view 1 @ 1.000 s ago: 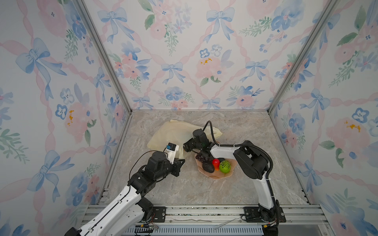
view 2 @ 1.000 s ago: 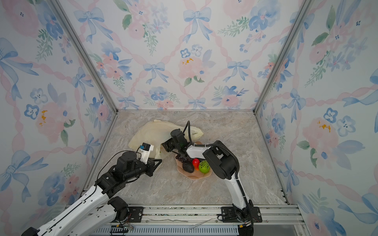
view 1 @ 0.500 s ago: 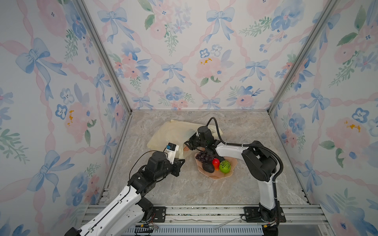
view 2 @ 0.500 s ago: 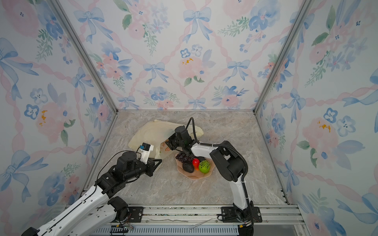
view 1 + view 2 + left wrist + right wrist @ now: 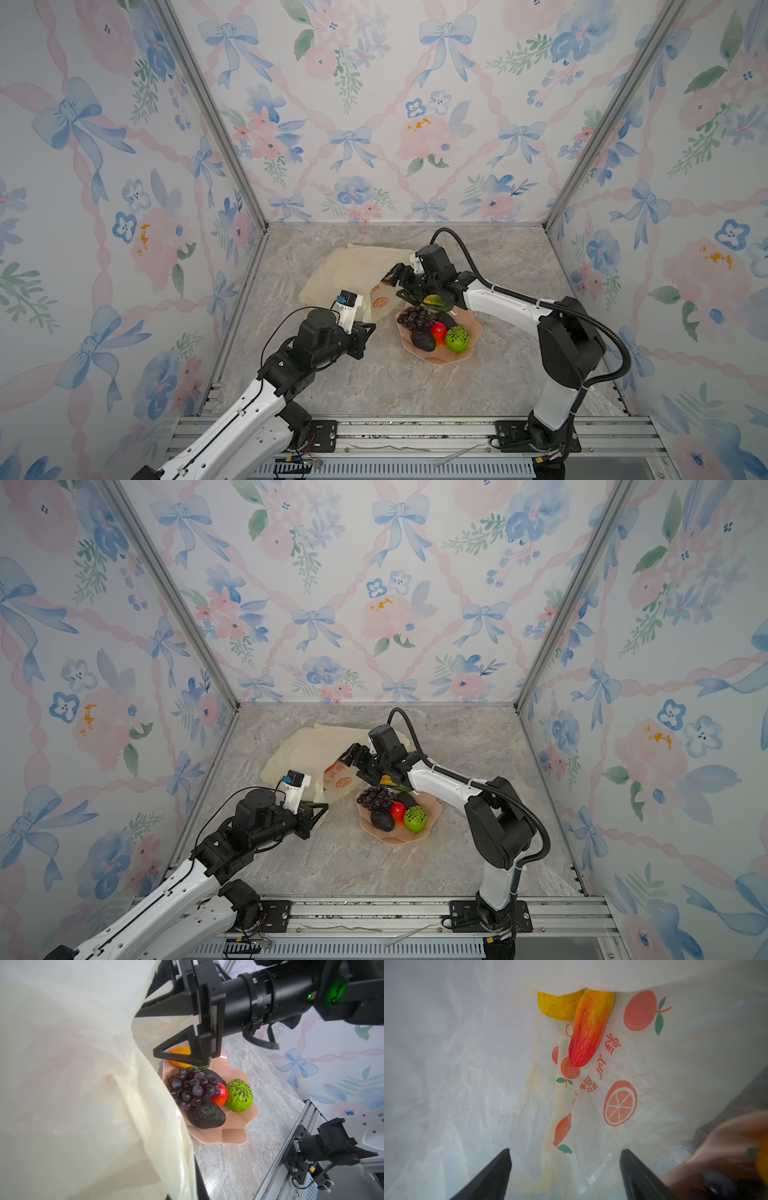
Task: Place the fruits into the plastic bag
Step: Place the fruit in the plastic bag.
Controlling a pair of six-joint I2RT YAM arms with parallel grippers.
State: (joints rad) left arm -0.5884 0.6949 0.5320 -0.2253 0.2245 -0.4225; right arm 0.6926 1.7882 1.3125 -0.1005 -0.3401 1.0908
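Both top views: one plastic bag (image 5: 345, 270), crinkly pale film, beside one pink scalloped dish (image 5: 471, 347); left gripper (image 5: 366, 331) pinched shut on the bag's edge.
Left wrist: six glossy fruits (image 5: 194, 1088) on the dish.
Right wrist: right gripper (image 5: 565, 1150) at the bag's mouth, jaws wide, empty. Inside the bag, two more: mango (image 5: 588, 1028), citrus (image 5: 558, 1006).

citrus (image 5: 558, 1008) half behind plastic bag (image 5: 467, 1064), dish (image 5: 716, 1147) blurred

High front stereo pair; close wrist cams
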